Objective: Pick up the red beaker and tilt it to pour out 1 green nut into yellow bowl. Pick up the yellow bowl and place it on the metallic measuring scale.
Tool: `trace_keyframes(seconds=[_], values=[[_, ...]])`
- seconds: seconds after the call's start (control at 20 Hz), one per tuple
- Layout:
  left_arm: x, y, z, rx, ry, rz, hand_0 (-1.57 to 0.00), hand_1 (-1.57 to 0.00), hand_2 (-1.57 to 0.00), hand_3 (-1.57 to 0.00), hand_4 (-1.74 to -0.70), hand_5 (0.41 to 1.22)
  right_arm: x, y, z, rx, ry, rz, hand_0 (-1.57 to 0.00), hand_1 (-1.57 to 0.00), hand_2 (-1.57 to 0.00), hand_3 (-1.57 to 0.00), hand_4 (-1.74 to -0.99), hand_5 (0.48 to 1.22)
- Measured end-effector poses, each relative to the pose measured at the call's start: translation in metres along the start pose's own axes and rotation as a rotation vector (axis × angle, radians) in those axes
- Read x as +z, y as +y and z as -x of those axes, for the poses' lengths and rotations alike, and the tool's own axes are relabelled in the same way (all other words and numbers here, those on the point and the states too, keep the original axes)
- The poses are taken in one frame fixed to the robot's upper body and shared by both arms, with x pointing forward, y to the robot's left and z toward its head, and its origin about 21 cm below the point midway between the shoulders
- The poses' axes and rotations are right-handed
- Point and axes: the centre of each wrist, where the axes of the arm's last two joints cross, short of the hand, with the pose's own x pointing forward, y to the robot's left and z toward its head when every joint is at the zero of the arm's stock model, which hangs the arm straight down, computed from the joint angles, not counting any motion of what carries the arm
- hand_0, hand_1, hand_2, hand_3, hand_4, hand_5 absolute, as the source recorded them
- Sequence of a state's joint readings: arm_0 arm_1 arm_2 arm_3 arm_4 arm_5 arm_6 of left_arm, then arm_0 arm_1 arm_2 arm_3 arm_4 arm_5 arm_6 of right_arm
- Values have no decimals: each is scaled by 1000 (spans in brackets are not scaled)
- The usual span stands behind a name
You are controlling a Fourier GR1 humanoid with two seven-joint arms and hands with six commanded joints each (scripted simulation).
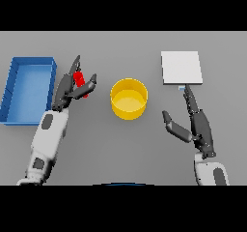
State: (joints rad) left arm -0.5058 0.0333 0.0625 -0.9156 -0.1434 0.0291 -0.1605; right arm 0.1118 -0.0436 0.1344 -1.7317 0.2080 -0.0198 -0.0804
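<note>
I am reaching my left hand [72, 88] to the red beaker [80, 80], which is standing on the grey table [120, 149] between the blue tray [29, 88] and the yellow bowl [129, 98]. My fingers are lying on one side of the beaker and my thumb on the other, and they are still open around it, though the hand is covering much of it. The bowl is sitting upright in the middle, apart from both hands. My right hand [195, 124] is resting with fingers straight and thumb spread wide, holding nothing, its fingertips pointing at the near edge of the metallic measuring scale [181, 67].
</note>
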Motion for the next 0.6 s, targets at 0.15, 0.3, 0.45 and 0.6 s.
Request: trace_keyframes(seconds=[0.15,0.3,0.45,0.6], values=[[-6,-3,6,48,-3,-21,-207,-230,-287,-254,-1401,787,-4,-4,-4,-1,15,9,1,1,1,1,-1240,645],[-7,-16,10,35,0,-65,-755,-783,-844,-884,-1519,999,-1,2,-1,2,15,7,1,1,1,1,-1239,648],[-11,-17,7,-52,5,-69,-1153,-1168,-1199,-1108,-1615,1107,0,-3,-1,6,8,4,1,1,1,1,-1241,650],[-12,-21,7,-49,-10,-52,-1357,-1364,-1380,-1304,-1565,1163,-2,-1,-3,-13,-1,2,1,1,1,1,-1251,646]])
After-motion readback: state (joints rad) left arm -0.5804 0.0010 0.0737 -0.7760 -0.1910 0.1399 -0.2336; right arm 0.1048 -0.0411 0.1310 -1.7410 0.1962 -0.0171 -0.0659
